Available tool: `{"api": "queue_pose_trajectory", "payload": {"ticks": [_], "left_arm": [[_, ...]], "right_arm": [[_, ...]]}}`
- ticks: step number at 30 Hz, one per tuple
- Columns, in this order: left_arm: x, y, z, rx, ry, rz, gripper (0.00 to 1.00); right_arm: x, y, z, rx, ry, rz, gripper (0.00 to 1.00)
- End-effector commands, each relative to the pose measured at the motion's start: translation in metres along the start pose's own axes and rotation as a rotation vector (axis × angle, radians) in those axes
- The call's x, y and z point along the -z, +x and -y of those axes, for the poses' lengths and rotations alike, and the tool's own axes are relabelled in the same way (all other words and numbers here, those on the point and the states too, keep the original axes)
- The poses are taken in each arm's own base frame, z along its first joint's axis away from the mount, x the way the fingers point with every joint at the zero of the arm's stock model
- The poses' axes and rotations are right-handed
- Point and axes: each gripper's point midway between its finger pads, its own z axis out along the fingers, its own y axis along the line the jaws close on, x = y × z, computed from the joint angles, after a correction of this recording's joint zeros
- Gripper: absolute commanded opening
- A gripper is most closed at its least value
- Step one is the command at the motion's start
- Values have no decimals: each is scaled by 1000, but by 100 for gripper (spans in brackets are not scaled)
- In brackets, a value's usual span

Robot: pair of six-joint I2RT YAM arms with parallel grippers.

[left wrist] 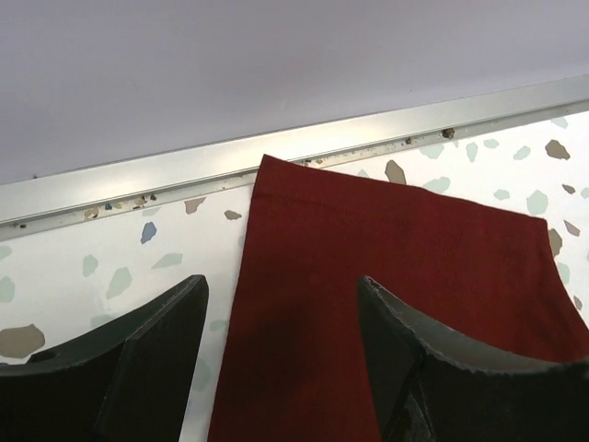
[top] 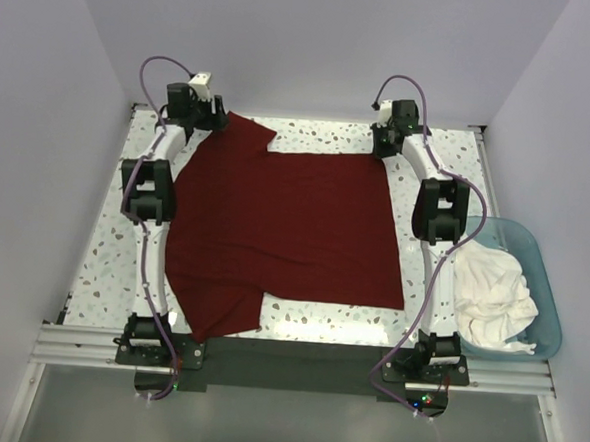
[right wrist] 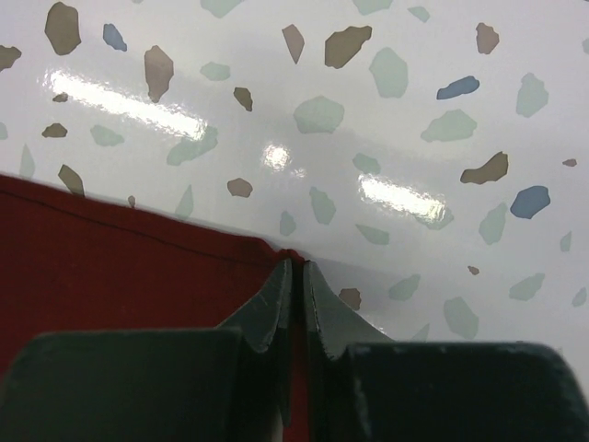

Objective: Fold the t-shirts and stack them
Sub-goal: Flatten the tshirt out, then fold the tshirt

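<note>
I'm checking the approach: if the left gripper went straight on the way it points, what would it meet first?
Probably the maroon t-shirt: its sleeve lies ahead of the left gripper, between its open fingers; depth is unclear.

The maroon shirt [top: 284, 230] lay spread flat and unfolded across the frame's middle; the white shirt [top: 491, 293] sat crumpled at lower right.
</note>
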Motion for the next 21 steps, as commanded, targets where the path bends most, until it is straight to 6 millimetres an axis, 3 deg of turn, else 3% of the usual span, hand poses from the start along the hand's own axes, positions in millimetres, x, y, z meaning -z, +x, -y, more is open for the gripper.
{"api": "queue_pose_trajectory", "payload": {"ticks": [1,2,9,16,17,21], "left_arm": [[-8,-26,-7,-5,-35,88,71],[-12,-20,-8,-1,-46,82,71],[-24,-10,-1,-25,-74,53,70],[-32,17,0,24,-73,-8,63],[-34,25,1,39,-64,-27,61],[-34,15,5,24,-42,-1,43]], "right_arm": [[-3,18,-6,-14,-32,-52,4],[-2,17,-6,-14,-31,-49,0],[3,13,-6,5,-32,-44,0],[6,14,-6,25,-31,-44,0],[6,14,-6,27,-31,-44,0],[7,10,-7,40,-43,-35,0]]}}
